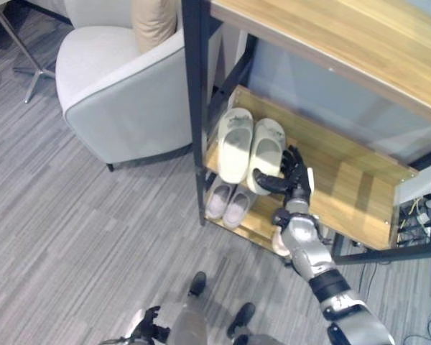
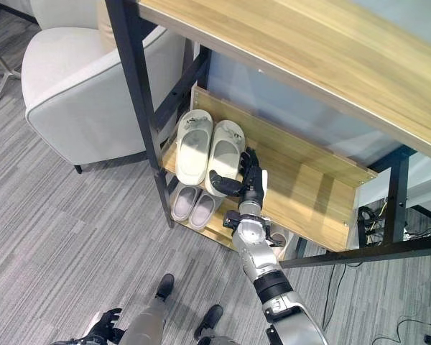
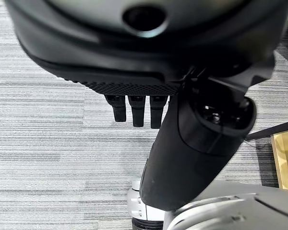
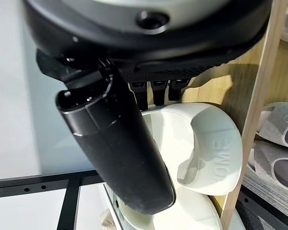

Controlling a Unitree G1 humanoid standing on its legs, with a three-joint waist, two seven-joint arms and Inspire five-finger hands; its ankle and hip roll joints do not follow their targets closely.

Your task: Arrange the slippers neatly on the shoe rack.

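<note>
Right hand [image 2: 248,183] open, fingers straight, thumb against cream slipper [image 2: 225,156] on shoe rack [image 2: 312,198] (grey pair [image 2: 192,204] below); left hand [image 1: 147,323] relaxed.

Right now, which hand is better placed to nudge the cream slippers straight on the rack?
The right hand. It is already at the shelf, thumb against the nearer cream slipper of the pair. The left hand hangs low over the carpet, away from the rack.

Wooden shoe rack [image 2: 323,188] carries cream slippers [image 2: 210,152] above grey slippers [image 2: 193,205].
</note>
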